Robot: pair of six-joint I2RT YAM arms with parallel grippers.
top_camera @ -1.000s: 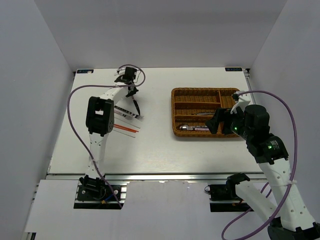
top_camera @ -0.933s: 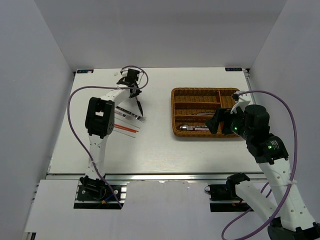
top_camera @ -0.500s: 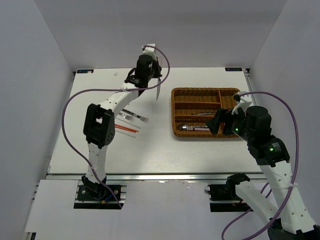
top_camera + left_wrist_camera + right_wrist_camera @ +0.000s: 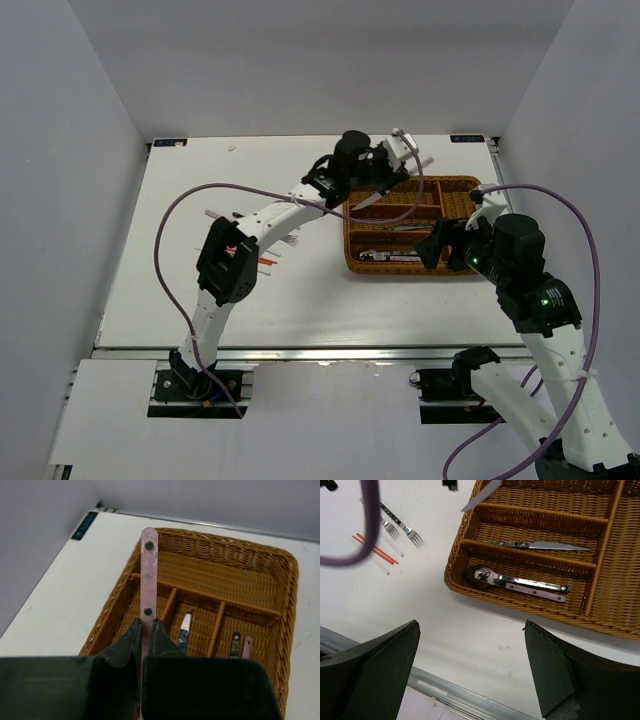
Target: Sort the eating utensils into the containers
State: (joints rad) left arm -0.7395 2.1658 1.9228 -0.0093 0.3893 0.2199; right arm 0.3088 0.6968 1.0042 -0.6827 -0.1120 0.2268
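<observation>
- Right gripper [image 4: 470, 630]: black, two-finger, spread wide and empty, hovering by the near rim of the rectangular brown woven wicker tray [image 4: 457, 580].
- Tray contents: pink-handled metal spoon [image 4: 520, 585] in the nearest long section, steel knife [image 4: 535, 545] in the middle one.
- Table, left of the tray and well apart: metal forks [image 4: 400, 527], thin red chopsticks [image 4: 375, 547].
- Left gripper [image 4: 145, 630]: pinched on the pink-handled metal knife [image 4: 149, 580], which it held above the tray's far section.
- Handling: judged light, rigid and slick. The flat handle was the safest hold.

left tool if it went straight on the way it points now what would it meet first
Most likely the side wall at the right, and the pink-handled knife the left tool grips would touch before the tool itself; depth is unclear.
</observation>
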